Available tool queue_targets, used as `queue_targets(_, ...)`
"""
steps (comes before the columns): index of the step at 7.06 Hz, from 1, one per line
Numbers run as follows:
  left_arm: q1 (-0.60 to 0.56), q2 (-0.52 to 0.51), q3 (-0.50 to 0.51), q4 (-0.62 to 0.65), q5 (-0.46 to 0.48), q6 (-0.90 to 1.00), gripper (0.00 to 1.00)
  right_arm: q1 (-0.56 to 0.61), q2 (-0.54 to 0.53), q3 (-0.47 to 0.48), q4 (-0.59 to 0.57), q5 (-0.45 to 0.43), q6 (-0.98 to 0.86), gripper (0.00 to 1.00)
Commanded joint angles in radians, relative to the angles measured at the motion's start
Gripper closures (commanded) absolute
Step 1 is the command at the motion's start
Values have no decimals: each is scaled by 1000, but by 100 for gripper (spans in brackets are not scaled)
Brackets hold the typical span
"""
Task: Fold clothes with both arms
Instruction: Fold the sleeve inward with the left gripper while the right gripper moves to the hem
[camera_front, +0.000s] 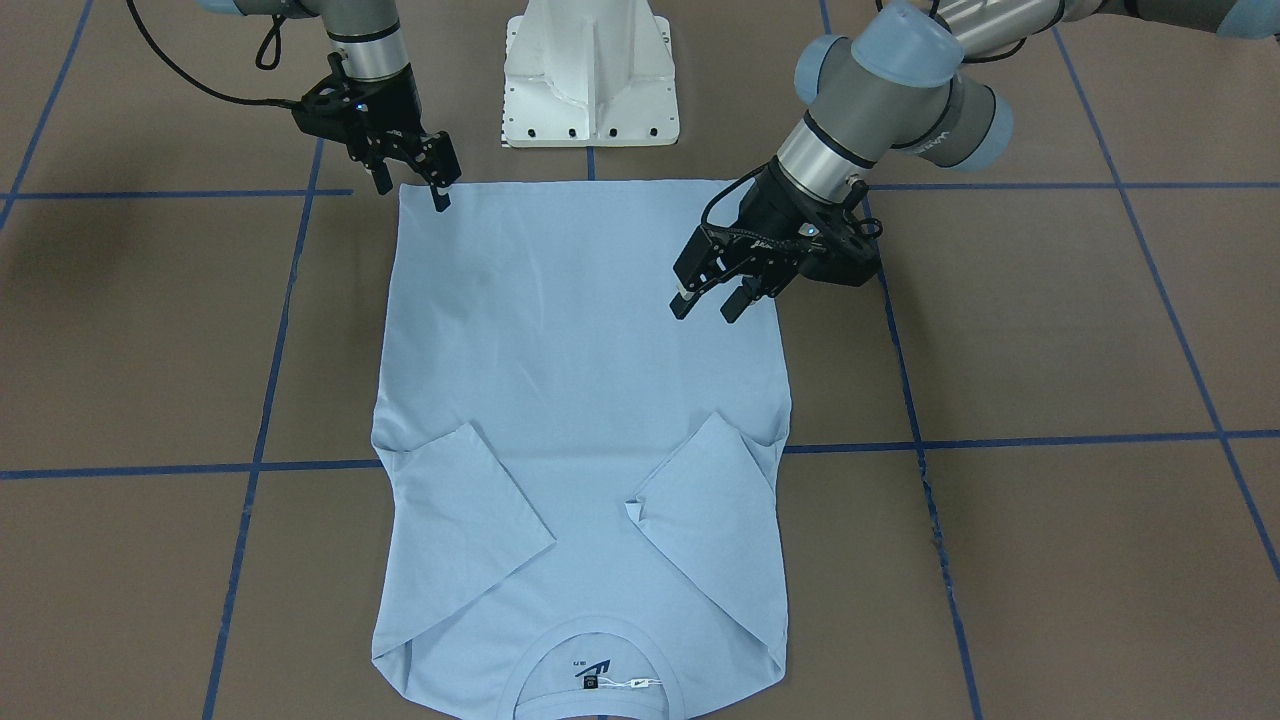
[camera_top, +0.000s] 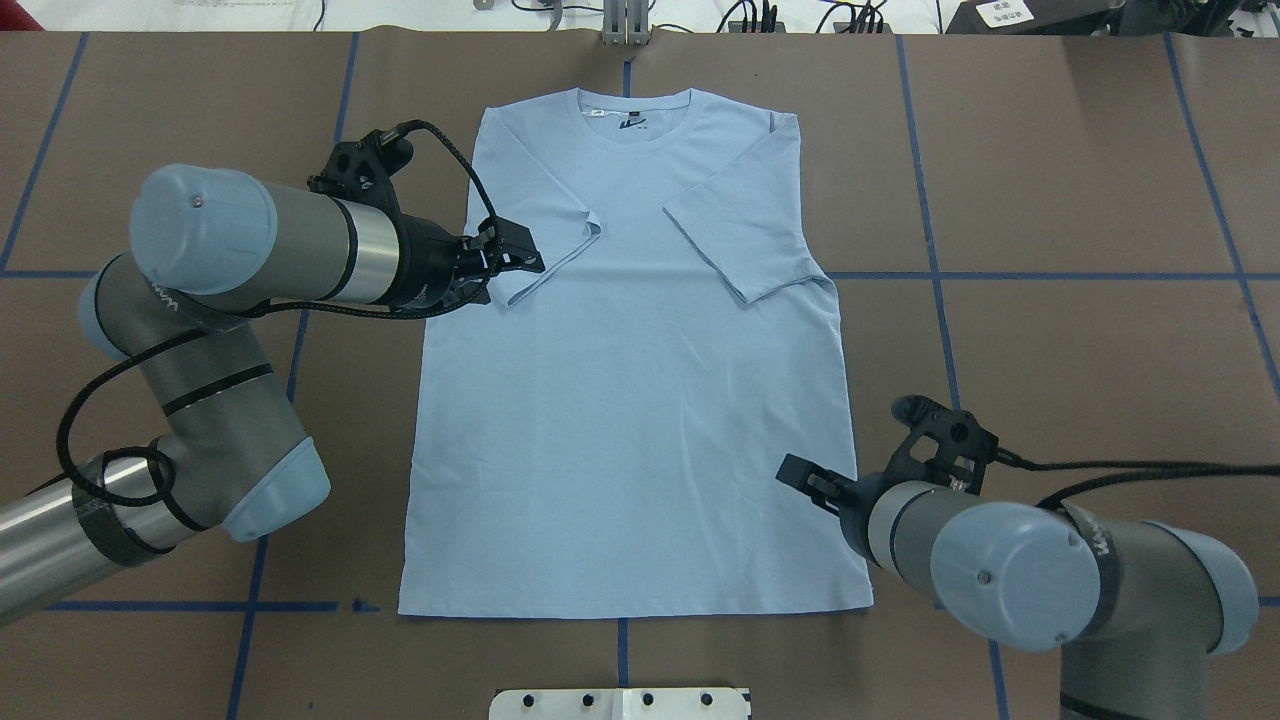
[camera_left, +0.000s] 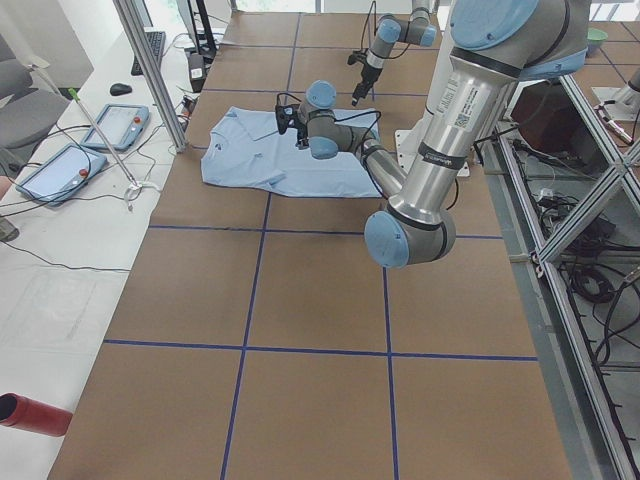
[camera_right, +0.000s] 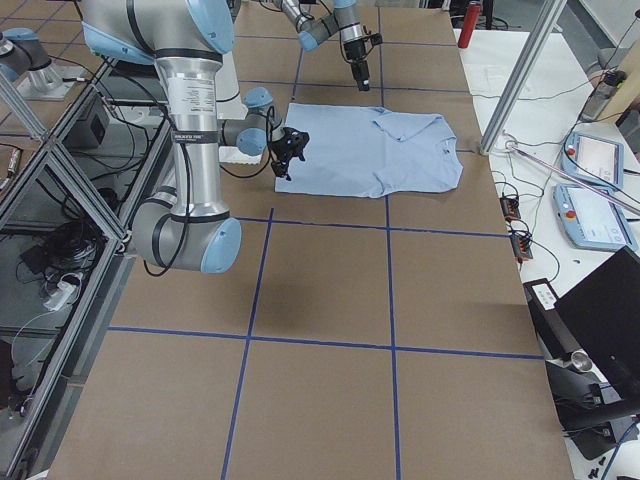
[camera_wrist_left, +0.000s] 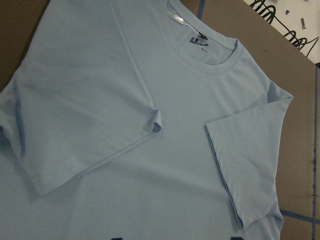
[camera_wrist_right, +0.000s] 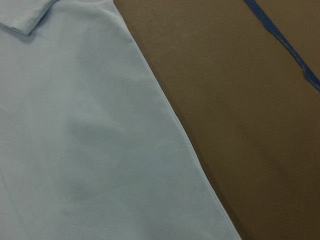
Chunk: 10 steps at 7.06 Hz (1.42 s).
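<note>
Sleeves are in, folded flat across the chest of the t-shirt (camera_top: 630, 400), which lies spread on the desk (camera_top: 1050, 300) with its collar (camera_top: 635, 112) at the far end from the robot. I'd say we're between folds, and the bottom-to-top fold comes next. That would call for both arms to pinch matching spots along the hem (camera_top: 630, 608) and carry it up toward the collar together.

The left arm reaches in high and angled down. The left fingers (camera_front: 738, 297) are spread wide with nothing in them, hanging over the shirt's left edge just below the tucked left sleeve (camera_top: 560, 255). They'd need to drop back to the hem corner. The right arm is bent down at the shirt's near right corner. The right fingers (camera_front: 439, 190) are also parted and empty, right above that hem corner, though I can't tell if a tip touches cloth.
</note>
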Motion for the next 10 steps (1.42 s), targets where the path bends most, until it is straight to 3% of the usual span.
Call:
queue_targets(1,0,7,-10,1,0,-1,22,-65,-27,-15,-4,-34,65,6)
queue_targets(3,2,19,-13,1,1,-1,22,-80,-27,-33,-4,-34,74,15)
queue_targets(5,3,21,-11,1,1,-1,22,-80,-29,-57,-2,-23,71,15)
queue_targets(6,5,21,-11,1,3,-1,22,-79,-27,-52,-1,1,71,23)
queue_targets(7,5,21,-10,1,4,-1,22,-86,-27,-53,-1,9,71,23)
queue_targets(8,8,21,-10,1,6,-1,22,-89,-27,-57,-1,8,71,40)
queue_targets(9,8,21,-10,1,6,-1,22,-89,-27,-54,-2,6,71,86)
queue_targets(10,13,28,-10,1,6,-3,22,-88,-27,-54,-2,7,70,100)
